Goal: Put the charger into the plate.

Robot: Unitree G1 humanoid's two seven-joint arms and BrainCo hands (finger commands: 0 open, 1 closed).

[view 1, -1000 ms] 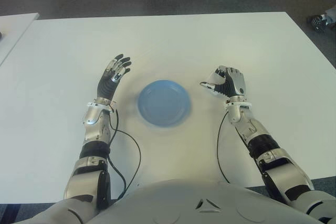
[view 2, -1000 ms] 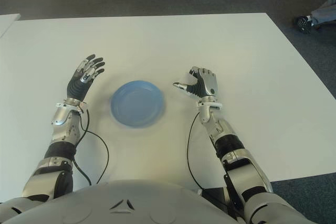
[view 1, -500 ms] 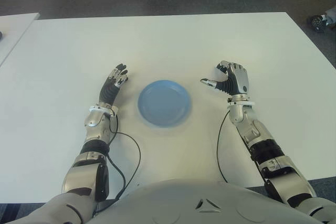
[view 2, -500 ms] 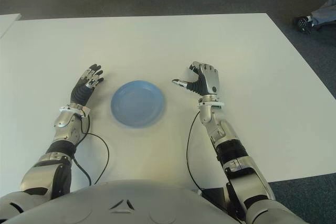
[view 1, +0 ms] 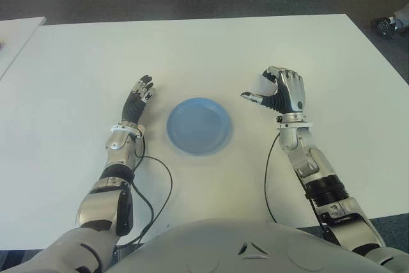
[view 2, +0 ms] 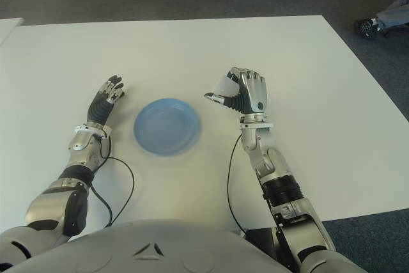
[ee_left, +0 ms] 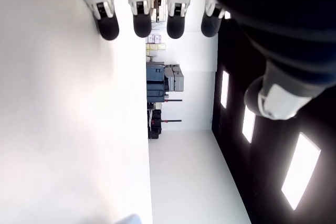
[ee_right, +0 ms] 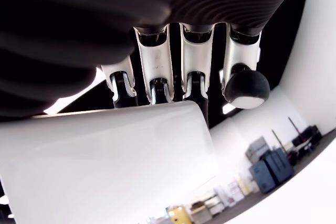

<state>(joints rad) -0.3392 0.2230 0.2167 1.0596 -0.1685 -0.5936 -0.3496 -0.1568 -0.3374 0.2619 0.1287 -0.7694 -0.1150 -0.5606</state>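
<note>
right hand (view 1: 280, 93) – we saw it wrapped around the white charger (view 1: 261, 85), held up off the table (view 1: 255, 43) | blue plate (view 1: 199, 124) – sat just to that hand's left, nothing in it | left hand (view 1: 138, 98) – fingers loose off to the plate's left

My forearms are silver-grey shells with black joint bands. My left hand (view 1: 138, 98) and right hand (view 1: 282, 92) have black ribbed palms and silver-backed fingers with rounded black tips. Thin black cables trail from each wrist.
</note>
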